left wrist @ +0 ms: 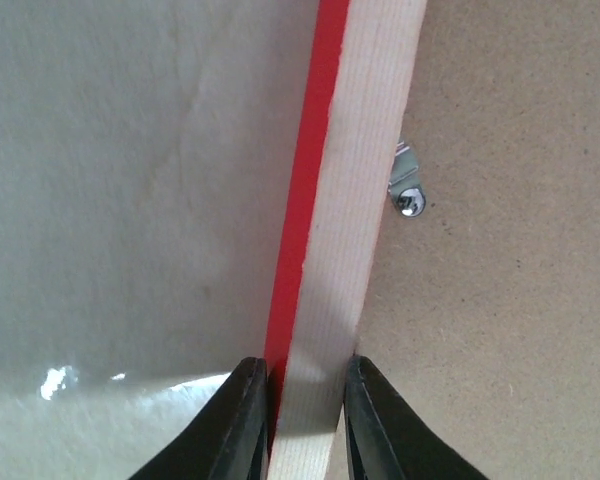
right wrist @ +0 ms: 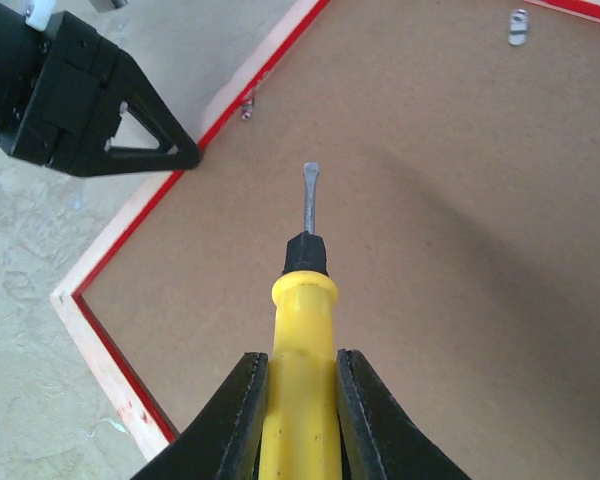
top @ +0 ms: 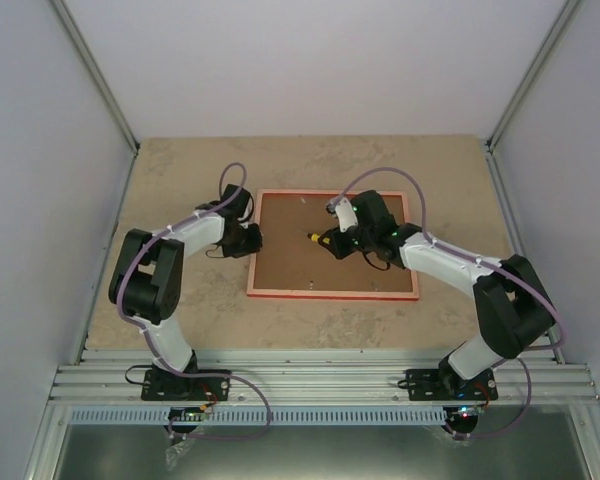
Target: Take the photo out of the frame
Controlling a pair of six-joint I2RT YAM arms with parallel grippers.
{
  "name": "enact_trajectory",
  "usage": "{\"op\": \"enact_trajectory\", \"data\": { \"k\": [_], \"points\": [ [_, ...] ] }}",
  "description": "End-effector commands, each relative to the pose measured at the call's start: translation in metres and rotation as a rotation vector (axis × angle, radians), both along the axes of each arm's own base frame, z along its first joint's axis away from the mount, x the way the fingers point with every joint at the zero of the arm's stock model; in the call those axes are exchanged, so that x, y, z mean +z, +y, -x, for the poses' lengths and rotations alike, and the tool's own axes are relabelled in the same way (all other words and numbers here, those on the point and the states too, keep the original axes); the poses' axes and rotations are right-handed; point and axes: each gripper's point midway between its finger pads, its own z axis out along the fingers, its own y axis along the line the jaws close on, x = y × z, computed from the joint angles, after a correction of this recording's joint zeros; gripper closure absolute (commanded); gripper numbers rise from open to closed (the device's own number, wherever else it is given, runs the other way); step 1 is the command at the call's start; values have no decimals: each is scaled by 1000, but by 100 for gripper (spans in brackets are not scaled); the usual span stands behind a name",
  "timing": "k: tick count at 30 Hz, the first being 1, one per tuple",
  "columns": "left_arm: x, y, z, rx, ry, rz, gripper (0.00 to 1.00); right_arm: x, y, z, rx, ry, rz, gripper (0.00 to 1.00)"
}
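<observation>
The frame [top: 335, 294] lies face down on the table, and its brown backing board [top: 330, 265] hides the photo. My left gripper [top: 252, 240] is at the frame's left edge, its jaws closed across the pale rail [left wrist: 355, 200] with the red side [left wrist: 305, 180] against one finger. My right gripper [top: 332, 240] hovers over the middle of the board, shut on a yellow-handled screwdriver [right wrist: 302, 330]. The screwdriver's flat tip [right wrist: 310, 185] points toward the left rail, just above the board [right wrist: 460, 230]. The left gripper [right wrist: 165, 150] also appears in the right wrist view, on that rail.
Small metal retaining clips sit at the board's edge, one [left wrist: 407, 195] by the left rail and another [right wrist: 518, 27] near the far rail. The stone-patterned tabletop [top: 180, 170] surrounds the frame. White walls enclose the table on three sides.
</observation>
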Motion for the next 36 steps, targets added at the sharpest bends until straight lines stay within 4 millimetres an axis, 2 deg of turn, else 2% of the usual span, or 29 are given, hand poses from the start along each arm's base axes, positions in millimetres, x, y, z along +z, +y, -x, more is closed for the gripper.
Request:
{"op": "enact_trajectory", "data": {
  "k": [1, 5, 11, 17, 21, 27, 36],
  "points": [
    [-12, -10, 35, 11, 93, 3, 77, 7, 21, 0, 49, -21, -16, 99],
    [-8, -18, 51, -16, 96, -8, 76, 5, 35, 4, 75, -18, -13, 100],
    [-6, -18, 70, -24, 98, -15, 74, -3, 52, 9, 108, -3, -7, 100],
    [-4, -11, 66, -21, 77, -58, 65, -7, 68, 10, 140, 5, -5, 100],
    [-4, -15, 66, -23, 82, -38, 62, -12, 78, 13, 167, 17, 3, 100],
    [-12, -20, 72, -33, 108, -7, 64, -20, 88, 21, 199, 31, 15, 100],
    [-22, -20, 76, -48, 137, -8, 73, -37, 88, 23, 207, 66, 46, 100]
  ]
}}
